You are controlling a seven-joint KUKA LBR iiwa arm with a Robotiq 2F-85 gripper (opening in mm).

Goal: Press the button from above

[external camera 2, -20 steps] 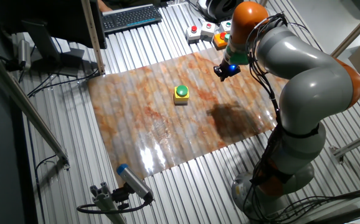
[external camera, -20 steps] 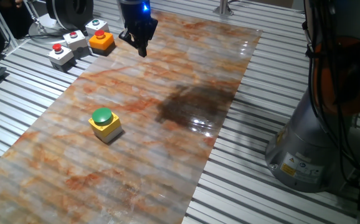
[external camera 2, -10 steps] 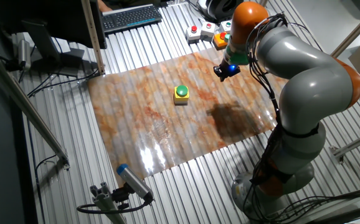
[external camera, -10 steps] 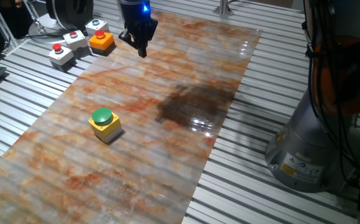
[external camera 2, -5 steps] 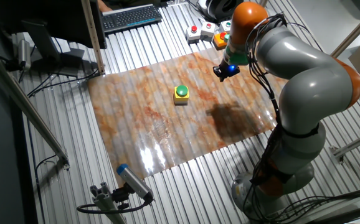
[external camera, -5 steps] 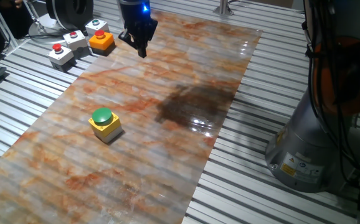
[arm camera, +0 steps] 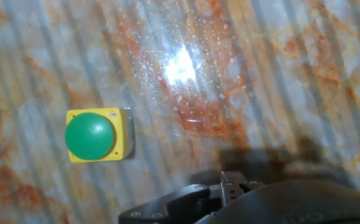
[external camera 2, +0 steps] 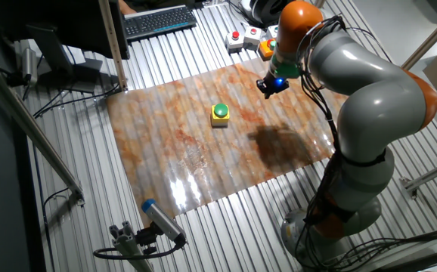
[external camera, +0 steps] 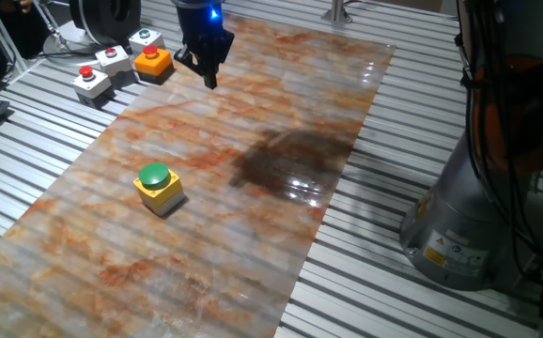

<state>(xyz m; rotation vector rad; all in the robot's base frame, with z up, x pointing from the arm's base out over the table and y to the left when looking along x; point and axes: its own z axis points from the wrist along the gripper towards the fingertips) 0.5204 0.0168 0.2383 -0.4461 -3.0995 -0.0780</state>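
The button [external camera: 155, 176] is a round green dome on a small yellow square box, standing on the marbled mat [external camera: 253, 216] toward its left side. It also shows in the other fixed view [external camera 2: 220, 112] and at the left of the hand view [arm camera: 91, 134]. My gripper [external camera: 208, 77] hangs high over the far end of the mat, well away from the button and above its level; it shows in the other fixed view [external camera 2: 268, 88] too. The fingertips are dark and small, and no view shows whether there is a gap between them.
Two grey boxes with red buttons [external camera: 93, 80] and an orange box with a red button [external camera: 153, 61] stand on the slatted table beyond the mat's far left corner. The arm's base [external camera: 483, 216] stands at the right. A keyboard [external camera 2: 158, 20] lies at the left edge.
My gripper has shifted slightly to the left over the far end of the mat. The button has not moved.
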